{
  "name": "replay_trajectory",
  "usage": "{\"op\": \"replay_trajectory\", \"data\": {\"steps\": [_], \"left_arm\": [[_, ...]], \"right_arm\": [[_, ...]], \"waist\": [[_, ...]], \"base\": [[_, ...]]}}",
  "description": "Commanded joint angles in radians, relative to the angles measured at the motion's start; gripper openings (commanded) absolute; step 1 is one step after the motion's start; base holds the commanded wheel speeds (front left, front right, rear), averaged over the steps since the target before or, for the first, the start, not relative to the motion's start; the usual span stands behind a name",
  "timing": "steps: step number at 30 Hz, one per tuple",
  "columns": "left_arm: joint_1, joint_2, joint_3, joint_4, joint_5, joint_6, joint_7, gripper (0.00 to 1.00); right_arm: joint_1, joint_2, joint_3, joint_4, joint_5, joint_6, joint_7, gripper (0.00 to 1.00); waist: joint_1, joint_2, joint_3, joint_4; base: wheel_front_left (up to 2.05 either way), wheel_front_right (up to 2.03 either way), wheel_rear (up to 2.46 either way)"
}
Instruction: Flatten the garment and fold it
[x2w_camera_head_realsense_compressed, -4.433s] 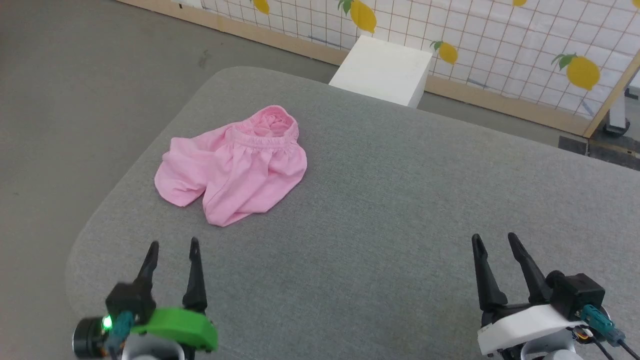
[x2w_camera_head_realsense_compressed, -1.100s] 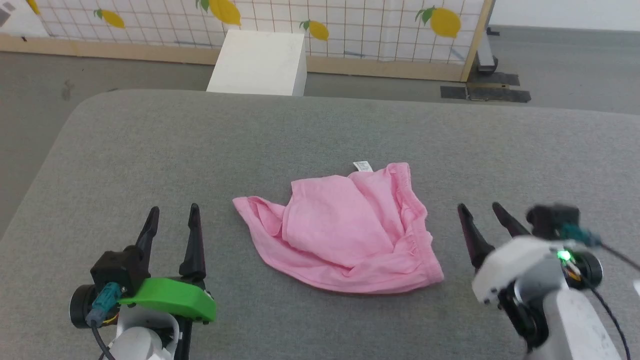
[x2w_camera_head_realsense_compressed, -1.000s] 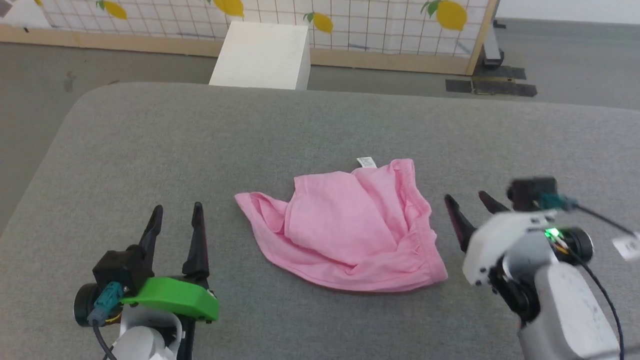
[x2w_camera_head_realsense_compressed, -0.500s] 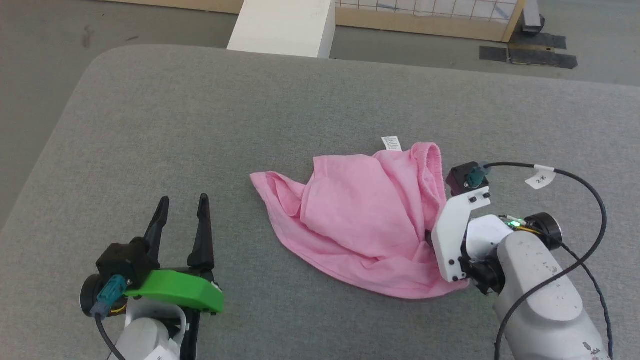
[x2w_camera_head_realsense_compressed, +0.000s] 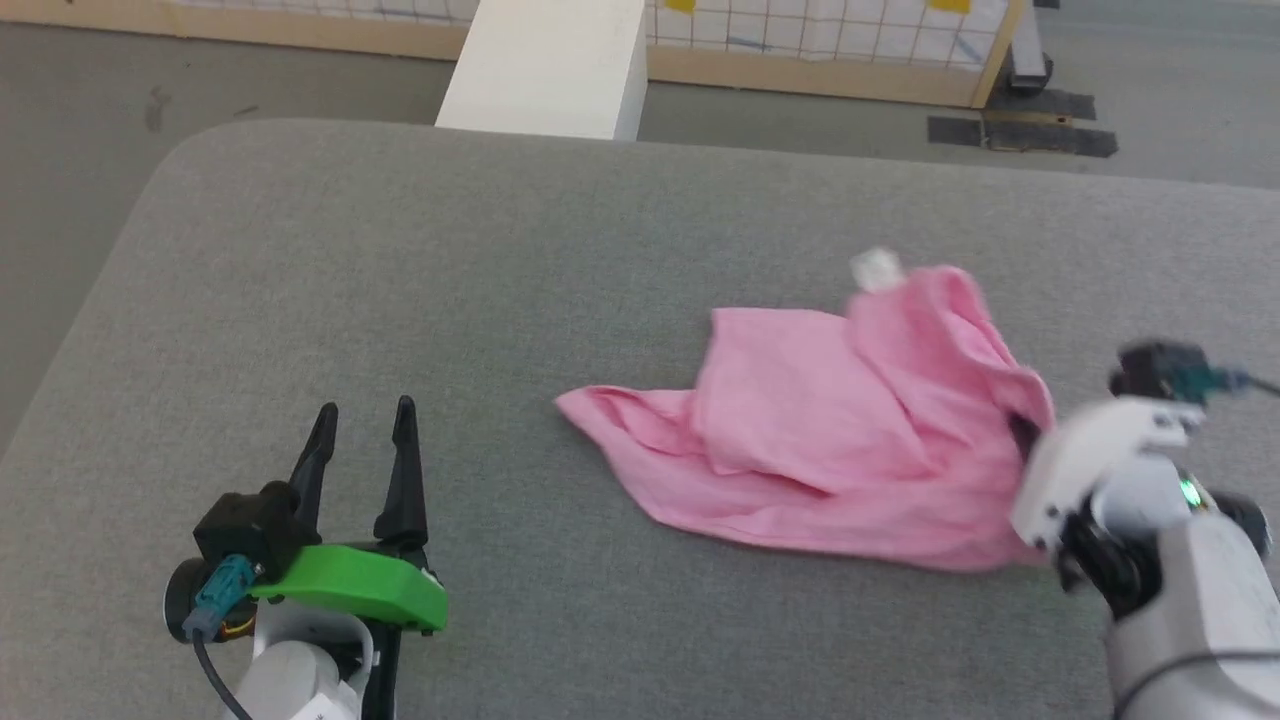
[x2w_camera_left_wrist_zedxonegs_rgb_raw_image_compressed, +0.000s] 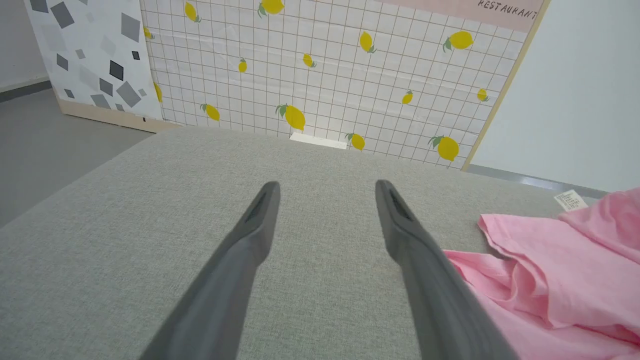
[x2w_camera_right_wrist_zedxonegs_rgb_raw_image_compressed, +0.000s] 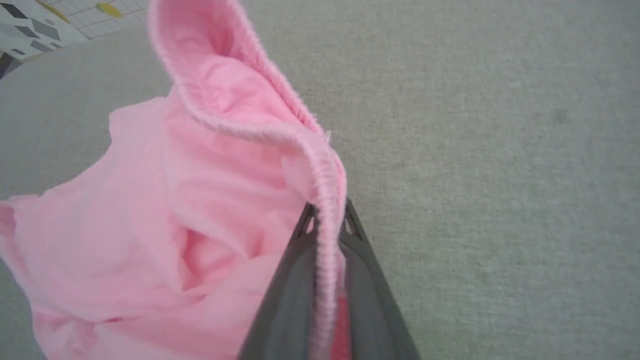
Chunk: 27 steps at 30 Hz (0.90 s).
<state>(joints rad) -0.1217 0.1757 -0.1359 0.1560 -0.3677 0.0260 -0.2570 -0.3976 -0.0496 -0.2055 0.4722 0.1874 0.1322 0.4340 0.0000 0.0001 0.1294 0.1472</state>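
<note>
- The right gripper (x2w_camera_right_wrist_zedxonegs_rgb_raw_image_compressed: 327, 216) pinches the pink shorts (x2w_camera_right_wrist_zedxonegs_rgb_raw_image_compressed: 165, 210) by their gathered waistband, raised between its fingers.
- The rest of the cloth trails ahead and to its left across the grey padded table (x2w_camera_head_realsense_compressed: 400, 250).
- The left gripper (x2w_camera_head_realsense_compressed: 362, 425), fingers spread, has the shorts off to its right.

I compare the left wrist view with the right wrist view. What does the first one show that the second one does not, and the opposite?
The left wrist view adds the left gripper, its jaws wide apart over bare surface, and a small white sewn-in label at the edge of the light pink thin-fabric shorts.

The right wrist view adds the right gripper, its jaws shut on the gathered elastic waistband, which rises in a loop.

Both share the shorts, the grey woven-fabric padded surface and some of the lemon-patterned grid panel.
</note>
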Motion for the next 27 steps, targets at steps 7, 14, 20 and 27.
{"op": "replay_trajectory", "data": {"steps": [7, 14, 20, 27], "left_arm": [[0.005, -0.019, -0.004, 0.054, -0.006, -0.012, 0.025, 1.00], [-0.114, -0.014, -0.028, 0.112, -0.048, -0.010, 0.253, 1.00], [-0.280, 0.014, -0.095, 0.192, -0.056, -0.022, 0.573, 1.00], [-0.383, 0.053, -0.152, 0.286, -0.039, -0.011, 0.844, 1.00]], "right_arm": [[0.099, -0.001, -0.059, 0.012, 0.097, -0.002, -0.075, 1.00], [0.148, -0.001, -0.046, -0.033, 0.182, -0.002, -0.254, 1.00], [0.197, -0.001, -0.027, -0.105, 0.203, -0.002, -0.277, 1.00], [0.236, -0.001, -0.017, -0.174, 0.227, -0.002, -0.269, 1.00]], "waist": [[0.0000, -0.0001, -0.035, -0.043], [0.0000, -0.0001, -0.034, -0.116], [0.0000, -0.0001, 0.002, -0.198], [0.0000, -0.0001, 0.043, -0.267]], "base": [[0.00, 0.00, 0.00], [0.00, 0.00, 0.00], [0.00, 0.00, 0.00], [0.00, 0.00, 0.00]]}}
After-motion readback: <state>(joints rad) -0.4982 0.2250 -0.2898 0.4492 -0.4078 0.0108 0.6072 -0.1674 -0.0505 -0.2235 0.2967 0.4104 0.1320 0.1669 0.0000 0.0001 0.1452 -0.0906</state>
